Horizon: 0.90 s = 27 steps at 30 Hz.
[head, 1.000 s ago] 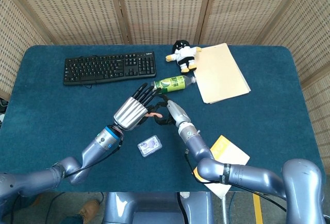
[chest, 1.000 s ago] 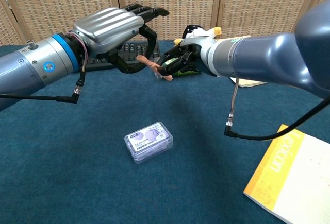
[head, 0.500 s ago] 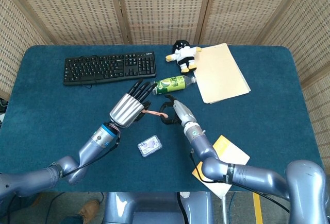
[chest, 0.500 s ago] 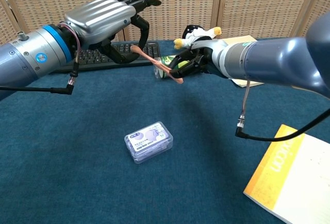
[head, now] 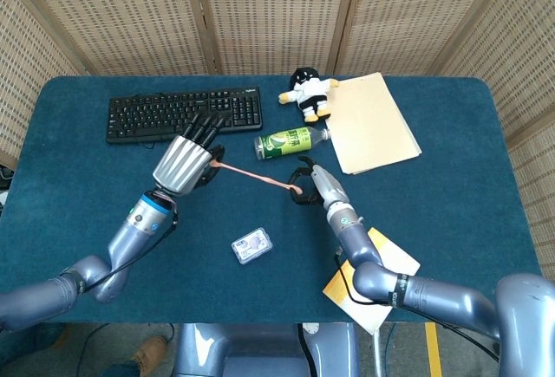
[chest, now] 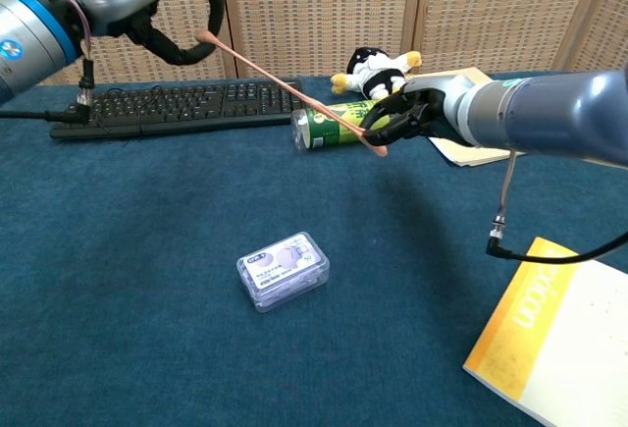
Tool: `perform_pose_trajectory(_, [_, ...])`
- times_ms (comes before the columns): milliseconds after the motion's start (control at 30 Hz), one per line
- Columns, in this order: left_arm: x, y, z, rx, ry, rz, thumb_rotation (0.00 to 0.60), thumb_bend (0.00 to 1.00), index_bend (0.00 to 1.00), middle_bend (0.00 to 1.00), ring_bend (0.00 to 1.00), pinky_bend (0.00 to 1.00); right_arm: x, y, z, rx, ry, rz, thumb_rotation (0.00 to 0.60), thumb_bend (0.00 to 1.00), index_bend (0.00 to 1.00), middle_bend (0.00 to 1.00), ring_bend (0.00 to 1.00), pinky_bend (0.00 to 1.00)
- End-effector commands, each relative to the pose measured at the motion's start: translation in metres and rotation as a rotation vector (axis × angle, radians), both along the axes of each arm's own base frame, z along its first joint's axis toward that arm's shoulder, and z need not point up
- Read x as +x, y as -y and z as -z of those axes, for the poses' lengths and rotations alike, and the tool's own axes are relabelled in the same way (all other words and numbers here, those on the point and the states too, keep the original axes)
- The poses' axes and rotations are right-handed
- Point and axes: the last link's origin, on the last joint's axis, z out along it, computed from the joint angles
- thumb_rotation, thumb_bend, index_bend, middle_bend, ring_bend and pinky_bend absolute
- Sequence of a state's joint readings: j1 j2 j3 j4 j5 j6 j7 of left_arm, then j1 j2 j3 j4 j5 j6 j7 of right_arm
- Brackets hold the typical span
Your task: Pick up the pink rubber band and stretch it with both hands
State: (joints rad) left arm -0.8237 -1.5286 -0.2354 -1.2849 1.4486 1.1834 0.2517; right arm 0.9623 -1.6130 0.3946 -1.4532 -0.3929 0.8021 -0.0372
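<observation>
Head cam: high up, looks steeply down, takes in the whole table [head: 78,212], screen panels along the top edge, both arms coming in from the bottom. Keyboard [head: 184,113] upper left, folder [head: 373,123] upper right.

Chest cam: lower, but well above the table, looks down at it, faces fwd toward the screens, much closer in. Box [chest: 282,270] sits centre frame, book [chest: 554,339] cut off at lower right.

Shared by both: keyboard, bottle [chest: 339,125], plush [chest: 378,69], box, book, mid-table area w/ the stretched band [head: 256,176]. Table's left & right ends show in head cam only.
</observation>
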Motion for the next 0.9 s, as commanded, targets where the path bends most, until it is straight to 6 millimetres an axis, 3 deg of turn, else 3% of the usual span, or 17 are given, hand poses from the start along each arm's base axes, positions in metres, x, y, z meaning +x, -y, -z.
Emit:
perform_pose_trajectory(33, [-0.007, -0.005, -0.015, 0.025, 0.031, -0.029, 0.6, 0.5, 0.82, 0.0, 0.0, 0.0, -0.007, 0.001, -0.004, -0.007, -0.006, 0.009, 0.6, 0.64, 0.86, 0.15, 0.0, 0.0])
perform_pose_trajectory(300, [-0.033, -0.019, -0.054, 0.101, 0.042, -0.095, 0.6, 0.5, 0.82, 0.0, 0.0, 0.0, -0.028, 0.006, -0.021, -0.035, -0.026, 0.037, 0.6, 0.64, 0.86, 0.15, 0.0, 0.0])
perform_pose_trajectory(500, [-0.066, -0.025, -0.086, 0.168, 0.013, -0.154, 0.6, 0.52, 0.82, 0.0, 0.0, 0.0, -0.046, 0.009, -0.041, -0.069, -0.038, 0.065, 0.6, 0.64, 0.86, 0.15, 0.0, 0.0])
perform_pose_trajectory(767, [-0.112, -0.029, -0.114, 0.215, 0.005, -0.252, 0.6, 0.52, 0.82, 0.0, 0.0, 0.0, -0.068, 0.011, -0.077, -0.129, -0.053, 0.092, 0.6, 0.64, 0.86, 0.15, 0.0, 0.0])
perform_pose_trajectory(900, [-0.144, -0.03, -0.13, 0.241, -0.007, -0.319, 0.6, 0.52, 0.82, 0.0, 0.0, 0.0, -0.09, 0.009, -0.11, -0.177, -0.072, 0.124, 0.6, 0.64, 0.86, 0.15, 0.0, 0.0])
